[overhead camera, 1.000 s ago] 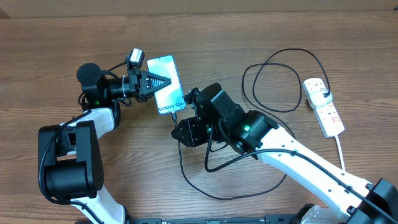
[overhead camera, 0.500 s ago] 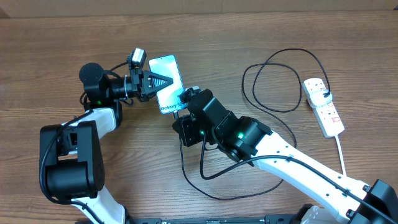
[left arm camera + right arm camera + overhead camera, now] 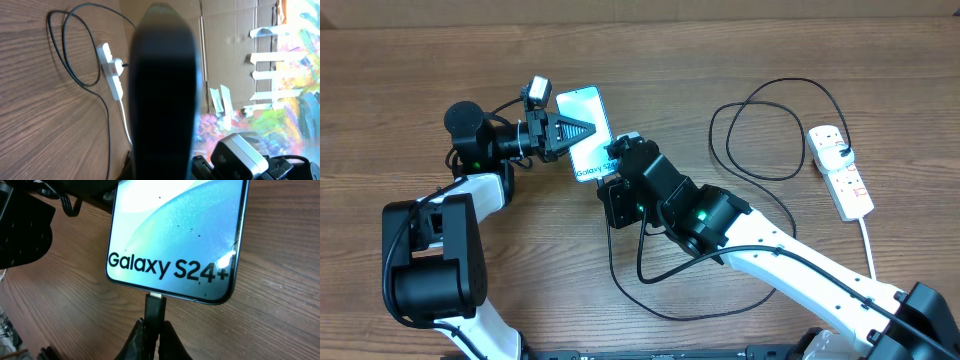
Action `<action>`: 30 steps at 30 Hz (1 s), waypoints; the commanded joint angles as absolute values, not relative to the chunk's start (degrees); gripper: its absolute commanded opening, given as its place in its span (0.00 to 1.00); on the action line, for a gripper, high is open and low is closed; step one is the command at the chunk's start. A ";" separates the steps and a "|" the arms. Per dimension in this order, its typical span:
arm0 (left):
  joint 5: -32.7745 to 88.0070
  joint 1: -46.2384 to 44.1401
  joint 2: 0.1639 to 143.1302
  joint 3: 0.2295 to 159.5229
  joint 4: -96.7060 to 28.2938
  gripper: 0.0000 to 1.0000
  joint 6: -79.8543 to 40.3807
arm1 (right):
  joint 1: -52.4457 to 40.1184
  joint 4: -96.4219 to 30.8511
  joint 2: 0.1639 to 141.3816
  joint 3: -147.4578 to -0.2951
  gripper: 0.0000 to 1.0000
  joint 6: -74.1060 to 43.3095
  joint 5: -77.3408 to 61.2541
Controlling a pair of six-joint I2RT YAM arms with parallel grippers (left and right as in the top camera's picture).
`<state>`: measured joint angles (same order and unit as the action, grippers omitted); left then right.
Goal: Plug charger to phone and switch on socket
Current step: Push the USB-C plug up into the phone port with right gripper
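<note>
The thin, slippery phone [image 3: 590,108] sits near the table's [image 3: 420,60] middle, pinched by the left gripper [image 3: 582,131]. The right gripper [image 3: 154,336] squeezes the floppy charger [image 3: 155,307] by its stiff tip, at the phone's bottom edge.

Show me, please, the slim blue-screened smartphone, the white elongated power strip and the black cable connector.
Blue-screened smartphone [image 3: 175,230]: right wrist view, screen middle.
White power strip [image 3: 850,185]: overhead view, casing middle.
Black cable connector [image 3: 155,307]: right wrist view, connector body.
</note>
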<state>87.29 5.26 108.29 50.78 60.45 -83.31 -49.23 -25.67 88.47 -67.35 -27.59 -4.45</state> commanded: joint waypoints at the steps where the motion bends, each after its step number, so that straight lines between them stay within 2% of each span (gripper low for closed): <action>1: 90.56 4.12 107.96 51.88 60.71 0.04 -82.28 | -49.43 -21.80 89.49 -68.34 0.04 -24.99 -2.48; 9: 90.59 1.61 107.96 51.88 60.73 0.04 -80.27 | -49.04 -16.99 89.49 -68.99 0.04 -20.97 -0.69; 16: 90.59 1.45 107.96 51.88 60.73 0.04 -78.87 | -48.73 -22.68 89.47 -74.46 0.04 -11.99 0.36; 30: 90.59 -0.80 107.96 51.88 60.75 0.04 -74.48 | -48.14 -22.81 89.47 -79.07 0.04 -11.88 -0.08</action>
